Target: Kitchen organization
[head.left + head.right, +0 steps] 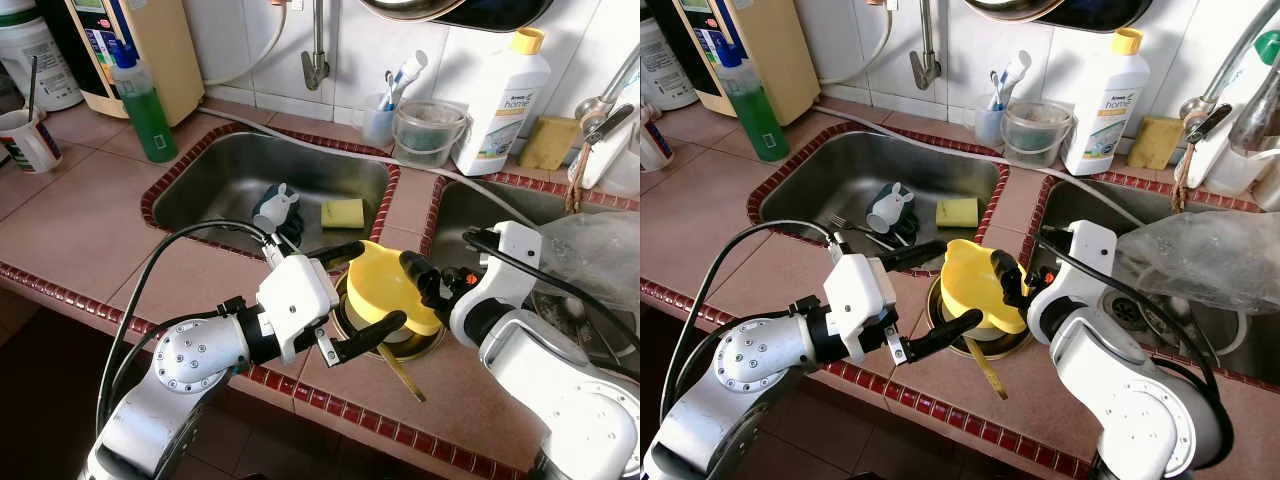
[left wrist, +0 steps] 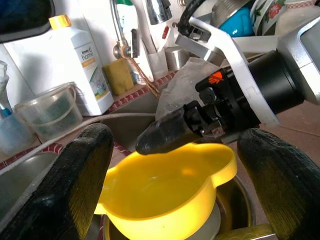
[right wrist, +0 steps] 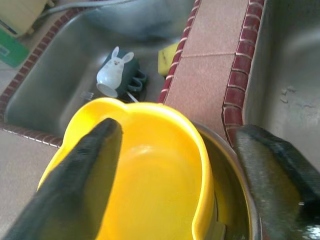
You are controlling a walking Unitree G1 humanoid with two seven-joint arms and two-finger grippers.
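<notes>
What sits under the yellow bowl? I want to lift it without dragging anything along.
The yellow bowl is nested in a metal bowl, whose rim shows around it. A long yellowish handle sticks out from under the yellow bowl.

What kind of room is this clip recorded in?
A home kitchen, most likely: a tiled counter with a steel double sink, a tap on the tiled wall, and a detergent bottle beside a sponge.

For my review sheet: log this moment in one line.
left gripper: open, flanking yellow bowl | right gripper: one finger inside bowl | bowl: in metal bowl

Head views look down; wrist views close, blurry.
</notes>
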